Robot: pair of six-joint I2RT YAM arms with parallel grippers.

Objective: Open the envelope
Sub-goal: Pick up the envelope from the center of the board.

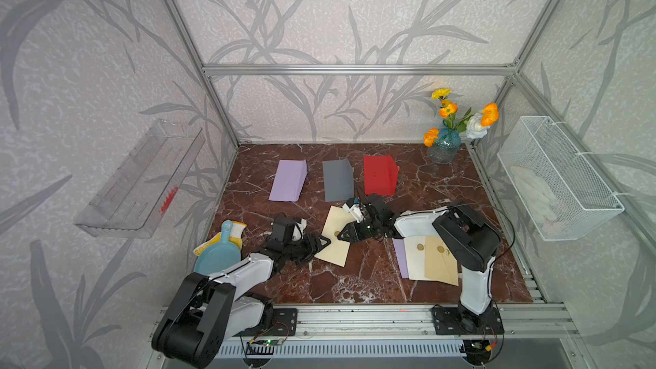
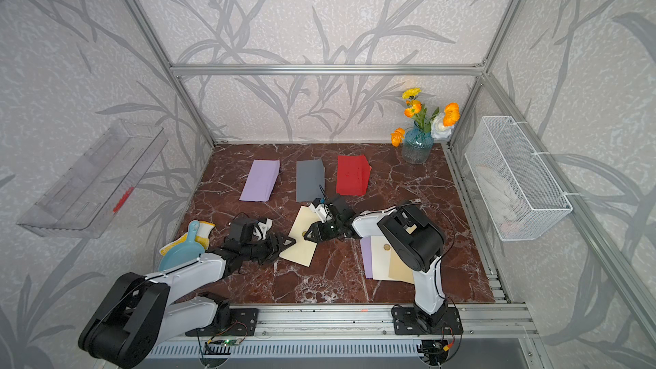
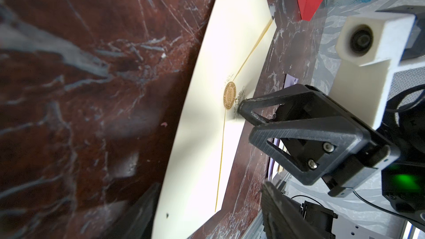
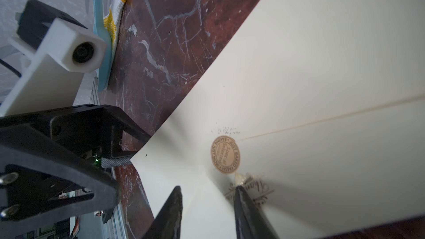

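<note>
A cream envelope (image 1: 335, 255) (image 2: 301, 253) lies flap-up mid-table, closed by a round brown seal (image 4: 225, 154) (image 3: 230, 98). My left gripper (image 1: 326, 242) (image 3: 211, 185) is at its left edge. Its jaws stand open on either side of that edge, as the right wrist view shows, with a gap showing on either side. From the other side my right gripper (image 1: 342, 236) (image 4: 208, 188) reaches in, open. One of its fingertips (image 4: 238, 188) rests on the flap right beside the seal, and the other hovers over the paper.
Purple (image 1: 288, 181), grey (image 1: 338, 179) and red (image 1: 379, 175) envelopes lie in a row at the back. A stack of envelopes (image 1: 426, 260) sits under the right arm. A blue pan (image 1: 216, 257) on a yellow glove is front left, a flower vase (image 1: 444, 145) back right.
</note>
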